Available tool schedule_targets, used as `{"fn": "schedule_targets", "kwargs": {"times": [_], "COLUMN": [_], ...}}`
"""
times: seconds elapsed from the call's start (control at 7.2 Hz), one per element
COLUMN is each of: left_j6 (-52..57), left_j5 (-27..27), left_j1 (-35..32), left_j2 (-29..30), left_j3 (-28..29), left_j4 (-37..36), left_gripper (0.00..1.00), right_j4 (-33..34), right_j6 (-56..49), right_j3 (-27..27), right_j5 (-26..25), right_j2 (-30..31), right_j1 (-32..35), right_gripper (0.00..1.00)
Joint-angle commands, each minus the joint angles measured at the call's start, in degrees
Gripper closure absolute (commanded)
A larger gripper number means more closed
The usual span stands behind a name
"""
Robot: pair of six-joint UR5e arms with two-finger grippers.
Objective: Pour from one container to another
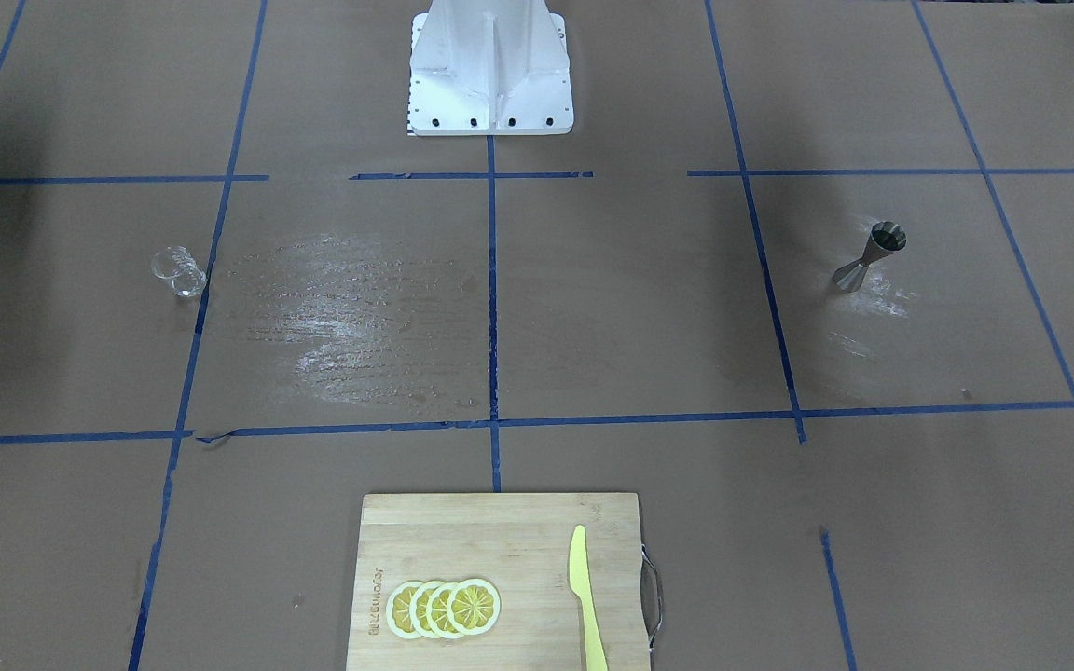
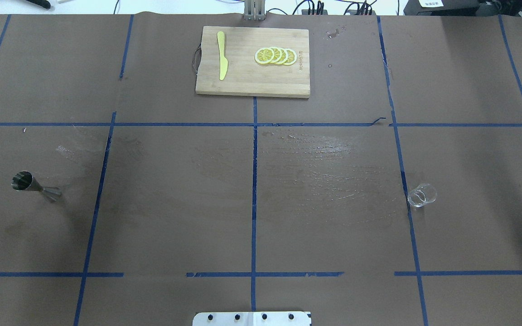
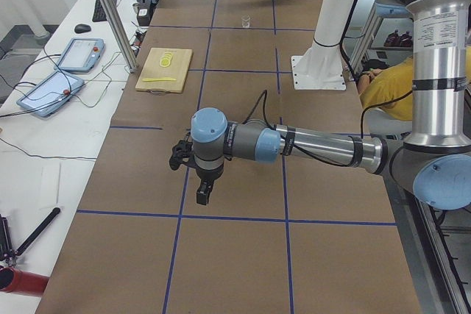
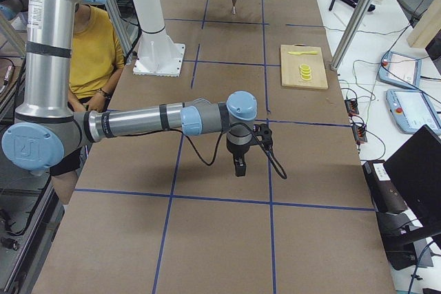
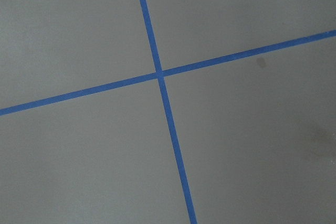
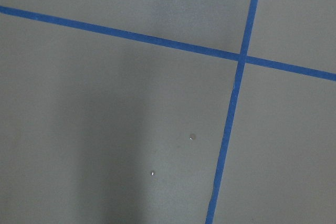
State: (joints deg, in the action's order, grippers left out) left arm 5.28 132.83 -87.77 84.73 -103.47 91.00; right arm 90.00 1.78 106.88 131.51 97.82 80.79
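Overhead view: jigger (image 2: 34, 184) stands on table (image 2: 175, 203) at robot's far L, glass cup (image 2: 422, 195) at far R, well apart, approx. same row. Cutting board (image 2: 252, 81) lies at far edge, centre, opp. robot base (image 2: 252, 318). On board: knife (image 2: 221, 61) on L, lemon slices (image 2: 275, 56) on R, overlapping in a row.

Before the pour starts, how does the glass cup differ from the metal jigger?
The glass cup is clear; the jigger is grey metal. The cup is squat and straight-sided; the jigger pinches to a narrow waist. The cup stands on the robot's right, the jigger on its left. Both stand upright.
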Motion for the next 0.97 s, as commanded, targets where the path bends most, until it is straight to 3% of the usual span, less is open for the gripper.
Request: {"fn": "schedule_targets", "kwargs": {"times": [0.0, 0.56, 0.83], "left_j6": [0.0, 0.0, 0.1], "left_j5": [0.1, 0.2, 0.3], "left_j1": [0.0, 0.0, 0.0], "left_j2": [0.1, 0.0, 0.0], "left_j3": [-0.8, -0.9, -0.9], "left_j4": [-1.1, -1.1, -1.2], "left_gripper": [0.00, 0.00, 0.00], "right_j4": [-0.1, -1.3, -1.4], "right_j6": [0.1, 0.2, 0.2], "right_j3": [0.0, -0.1, -0.5], "right_j5": [0.1, 0.2, 6.9], "right_j2": [-0.1, -0.1, 0.3], "right_j1": [-1.2, -1.3, -1.2], "right_gripper": [0.00, 0.00, 0.00]}}
